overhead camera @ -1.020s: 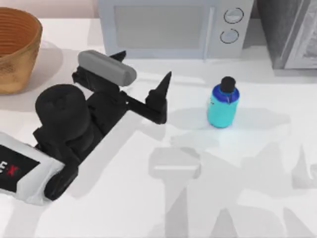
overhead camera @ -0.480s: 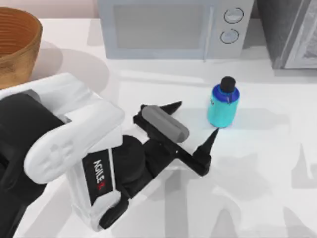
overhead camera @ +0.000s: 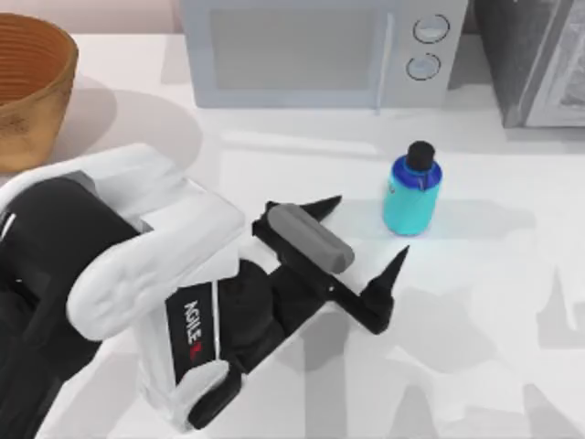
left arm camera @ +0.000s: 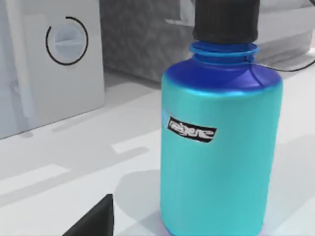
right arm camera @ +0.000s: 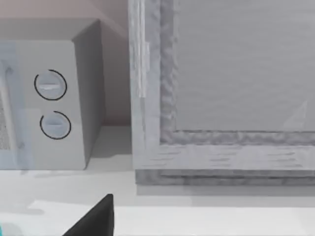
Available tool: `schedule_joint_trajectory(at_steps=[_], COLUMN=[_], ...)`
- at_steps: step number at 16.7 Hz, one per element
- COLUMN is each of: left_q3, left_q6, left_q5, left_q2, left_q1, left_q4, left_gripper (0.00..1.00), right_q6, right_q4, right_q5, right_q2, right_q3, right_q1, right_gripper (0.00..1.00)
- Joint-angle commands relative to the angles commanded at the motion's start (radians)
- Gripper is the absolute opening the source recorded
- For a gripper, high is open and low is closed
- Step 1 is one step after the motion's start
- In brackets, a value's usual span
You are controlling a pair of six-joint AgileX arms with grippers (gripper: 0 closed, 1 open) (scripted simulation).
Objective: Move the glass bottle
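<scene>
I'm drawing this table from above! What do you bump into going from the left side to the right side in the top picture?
Wicker basket → left arm's white body → left gripper, fingers open → glass bottle → grey textured box at the right edge.

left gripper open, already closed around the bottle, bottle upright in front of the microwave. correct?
Not quite: the left gripper is open, but short of the glass bottle, with a gap between fingertips and bottle in the top view. The bottle does stand upright in front of the microwave.
</scene>
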Motion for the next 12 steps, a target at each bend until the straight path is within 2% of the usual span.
schedule_joint_trajectory(at_steps=[3,9,12], left_q3=[0.07,0.369,0.451], left_q6=[0.0,-0.001,-0.001], left_q5=[-0.001,-0.01,-0.012], left_q2=[0.021,0.102,0.121], left_q1=[-0.005,-0.016,-0.018], left_q4=[-0.048,-0.258,-0.325], left_gripper=[1.0,1.0,1.0], right_q6=[0.0,0.0,0.0], right_q4=[0.0,0.0,0.0], right_q5=[0.0,0.0,0.0], right_q2=[0.0,0.0,0.0], right_q3=[0.0,0.0,0.0], right_q1=[0.0,0.0,0.0], right_gripper=[1.0,1.0,1.0])
